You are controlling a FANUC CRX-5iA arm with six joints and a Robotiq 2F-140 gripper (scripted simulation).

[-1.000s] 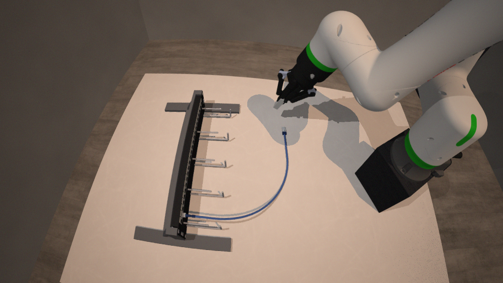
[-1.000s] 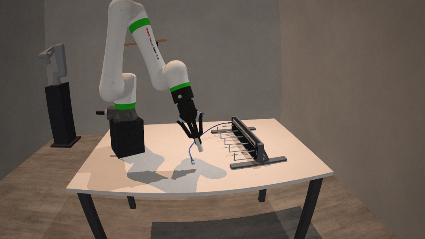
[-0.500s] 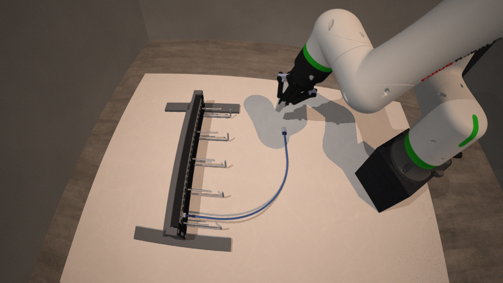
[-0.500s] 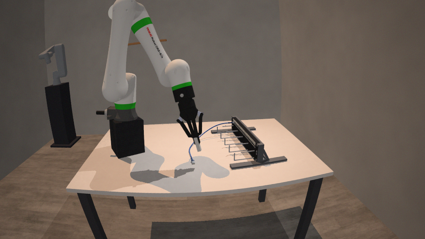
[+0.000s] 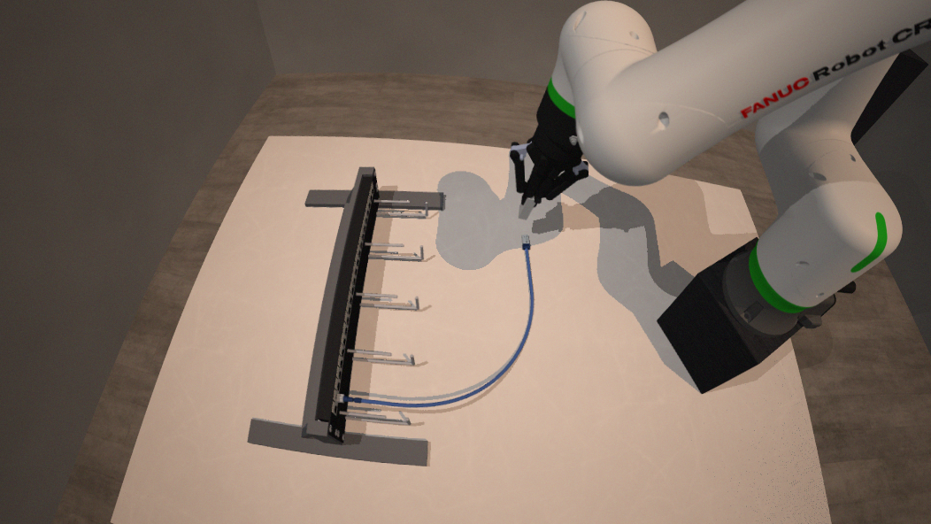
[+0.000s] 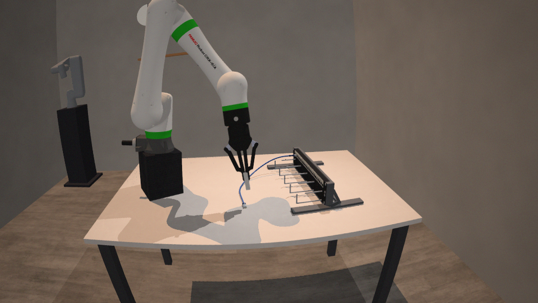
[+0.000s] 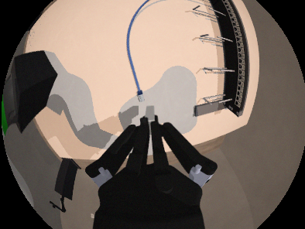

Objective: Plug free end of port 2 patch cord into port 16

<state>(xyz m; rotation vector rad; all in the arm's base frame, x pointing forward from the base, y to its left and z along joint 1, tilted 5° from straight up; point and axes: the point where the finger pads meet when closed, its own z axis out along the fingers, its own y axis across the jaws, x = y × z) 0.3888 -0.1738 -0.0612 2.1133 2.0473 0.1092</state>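
The pale counter on dark legs carries the loose rack, standing on two flat grey feet. A blue patch cord curves away from the rack's near end, its free plug lying flat. Beyond the cord from the rack sits the arm's black pedestal.

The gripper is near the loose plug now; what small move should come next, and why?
Probably open the fingers first. The gripper is shut on nothing and hangs above the table, while the plug lies free on the table just ahead of it, so shut fingers cannot straddle it.
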